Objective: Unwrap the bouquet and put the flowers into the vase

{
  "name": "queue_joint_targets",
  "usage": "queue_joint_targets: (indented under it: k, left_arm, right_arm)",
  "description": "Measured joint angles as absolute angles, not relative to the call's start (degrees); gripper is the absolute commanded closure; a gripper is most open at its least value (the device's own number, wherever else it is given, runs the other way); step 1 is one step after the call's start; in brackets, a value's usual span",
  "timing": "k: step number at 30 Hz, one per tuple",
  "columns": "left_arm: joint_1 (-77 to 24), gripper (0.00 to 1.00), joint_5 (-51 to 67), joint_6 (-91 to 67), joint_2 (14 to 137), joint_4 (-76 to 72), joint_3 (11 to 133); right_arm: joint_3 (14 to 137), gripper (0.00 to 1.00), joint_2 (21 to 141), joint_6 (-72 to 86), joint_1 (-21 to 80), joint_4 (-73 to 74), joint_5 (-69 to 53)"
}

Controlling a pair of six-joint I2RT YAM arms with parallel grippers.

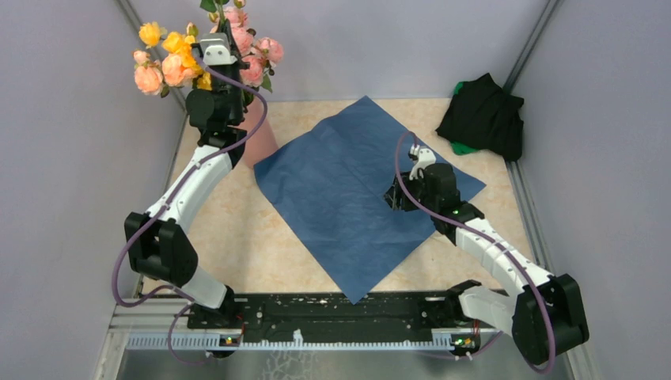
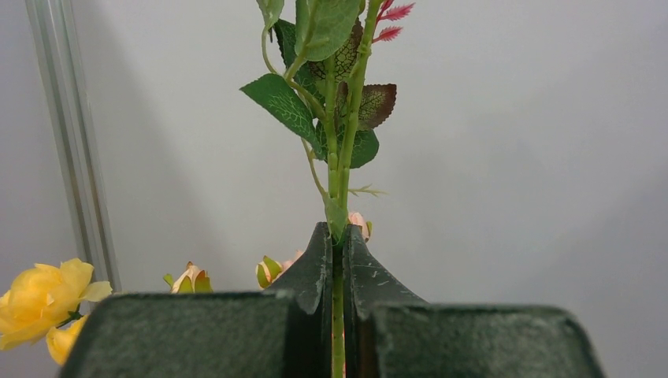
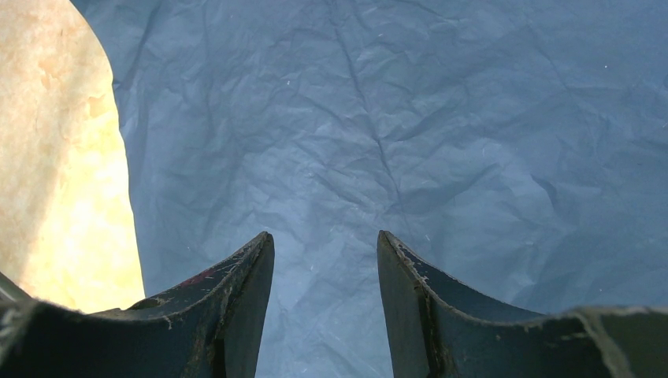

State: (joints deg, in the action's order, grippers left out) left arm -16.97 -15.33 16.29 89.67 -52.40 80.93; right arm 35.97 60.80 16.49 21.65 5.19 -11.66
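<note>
1. At the near edge of the counter (image 1: pixel 229 245), the two arm bases are bolted to a black rail (image 1: pixel 332 313), the left arm on the left.
2. A blue paper sheet (image 1: pixel 348 206) lies open and flat across the middle of the counter. It is turned like a diamond, with one corner pointing at the near edge and another at the far edge. It is creased but not folded.
3. The right gripper (image 3: pixel 324 236) is low over the right part of that sheet. Its jaws are spread, with nothing between them; only wrinkled blue paper shows in the gap. To their left the right wrist view shows a strip of bare beige counter. The fingertips do not touch the paper.
4. The left arm reaches up towards the far-left corner. The left gripper (image 2: pixel 335 232) is pressed together on the green stem of one spray (image 2: pixel 339 157), which rises straight out from between its fingertips with serrated leaves above.
5. From the top view, yellow and peach-pink blooms spread around and beyond that gripper, high above the far-left corner.
6. The vase (image 1: pixel 265 138), salmon pink, stands upright near the far-left corner, just beside the left corner of the blue sheet. The left arm covers part of it, so it cannot be seen whether the held stem's end reaches into its mouth.
7. At the far-right corner lies a heap of black cloth (image 1: pixel 483 115), apart from the sheet, with a bit of green (image 1: pixel 463 148) showing at its near-left edge.
</note>
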Motion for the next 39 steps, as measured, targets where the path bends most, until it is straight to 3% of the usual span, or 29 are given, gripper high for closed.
queue_joint_targets:
  k: [39]
  left_arm:
    - [-16.9,1.00,-24.9,11.6,86.7,-60.4,59.4]
  right_arm:
    - [36.0,0.49,63.1,16.5,21.6,5.1,-12.8]
